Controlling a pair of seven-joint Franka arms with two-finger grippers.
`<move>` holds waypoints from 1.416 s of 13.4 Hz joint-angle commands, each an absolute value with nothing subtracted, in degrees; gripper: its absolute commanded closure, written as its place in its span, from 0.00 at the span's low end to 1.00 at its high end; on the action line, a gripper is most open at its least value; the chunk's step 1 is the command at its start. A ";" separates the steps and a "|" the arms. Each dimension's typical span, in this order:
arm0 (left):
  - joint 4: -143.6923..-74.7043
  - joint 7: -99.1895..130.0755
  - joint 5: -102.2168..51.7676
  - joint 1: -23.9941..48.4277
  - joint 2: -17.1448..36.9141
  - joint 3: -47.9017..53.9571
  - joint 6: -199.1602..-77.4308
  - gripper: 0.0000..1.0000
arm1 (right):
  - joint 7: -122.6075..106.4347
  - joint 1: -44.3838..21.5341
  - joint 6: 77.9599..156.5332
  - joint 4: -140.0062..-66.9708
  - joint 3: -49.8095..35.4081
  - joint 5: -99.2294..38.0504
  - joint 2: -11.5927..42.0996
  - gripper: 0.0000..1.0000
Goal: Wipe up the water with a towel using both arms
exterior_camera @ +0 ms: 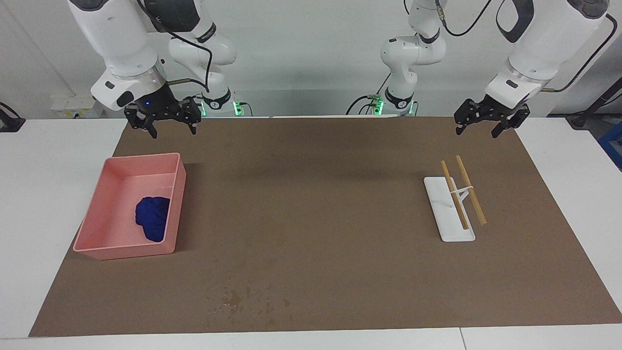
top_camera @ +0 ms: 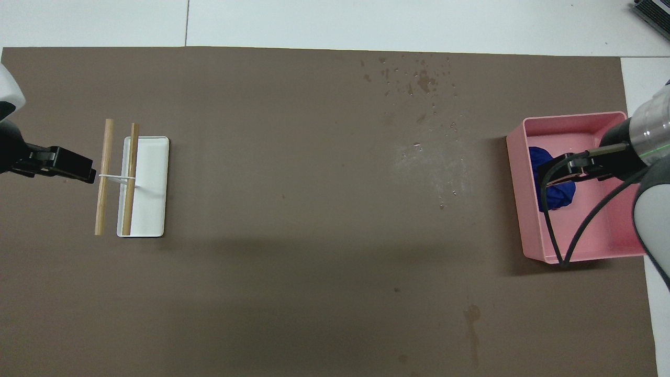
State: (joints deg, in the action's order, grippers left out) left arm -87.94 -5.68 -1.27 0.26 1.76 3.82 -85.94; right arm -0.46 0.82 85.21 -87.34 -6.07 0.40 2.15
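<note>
The blue towel (exterior_camera: 153, 218) (top_camera: 554, 196) lies bunched in the pink tray (exterior_camera: 141, 158) (top_camera: 518, 178) toward the right arm's end of the table. My right gripper (exterior_camera: 163, 122) (top_camera: 570, 165) hangs open in the air over the tray, well above the towel, holding nothing. The water (exterior_camera: 238, 296) (top_camera: 421, 79) shows as dark specks on the brown mat, farther from the robots than the tray. My left gripper (exterior_camera: 478, 127) (top_camera: 73, 168) waits open and raised over the mat beside the white rack.
A white rack with two wooden sticks (exterior_camera: 454, 204) (top_camera: 138, 178) stands toward the left arm's end. The brown mat (exterior_camera: 316, 194) covers most of the white table. A faint dried streak (top_camera: 471, 319) marks the mat near the robots.
</note>
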 commanded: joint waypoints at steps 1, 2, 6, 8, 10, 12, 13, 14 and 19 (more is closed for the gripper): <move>-89.38 -6.24 -1.32 -0.18 0.44 3.96 -86.40 0.00 | 0.18 -1.85 86.22 -88.42 -2.55 -1.14 1.32 0.00; -89.38 -6.24 -1.32 -0.18 0.44 3.96 -86.40 0.00 | 0.18 -1.58 86.39 -88.42 -2.55 -1.14 1.32 0.00; -89.38 -6.33 -1.32 -0.18 0.44 3.96 -86.40 0.00 | 0.26 -1.41 83.34 -87.28 -2.20 -1.14 0.10 0.00; -89.38 -6.24 -1.32 -0.18 0.44 3.96 -86.40 0.00 | -0.09 -1.41 84.02 -88.24 -1.15 -1.14 -0.53 0.00; -89.38 -6.24 -1.32 -0.18 0.44 3.96 -86.40 0.00 | -0.09 -1.58 84.81 -88.50 -1.14 -1.14 -0.53 0.00; -89.38 -6.33 -1.32 -0.18 0.44 3.96 -86.40 0.00 | -0.17 -1.50 86.65 -89.38 -1.06 -1.14 -0.53 0.00; -89.38 -6.24 -1.32 -0.18 0.44 3.96 -86.40 0.00 | -0.18 -1.49 86.75 -89.38 -1.14 -1.14 -0.53 0.00; -89.38 -6.24 -1.32 -0.18 0.44 3.96 -86.40 0.00 | -0.18 -1.49 86.57 -89.47 -1.06 -1.14 -0.61 0.00; -89.38 -6.24 -1.32 -0.18 0.44 3.96 -86.40 0.00 | 0.18 -0.88 86.40 -89.74 -1.14 -1.23 -0.88 0.00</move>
State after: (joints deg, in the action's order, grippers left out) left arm -87.94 -5.68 -1.27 0.26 1.76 3.82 -85.94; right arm -0.46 -1.31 85.50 -88.13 -1.55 0.39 0.32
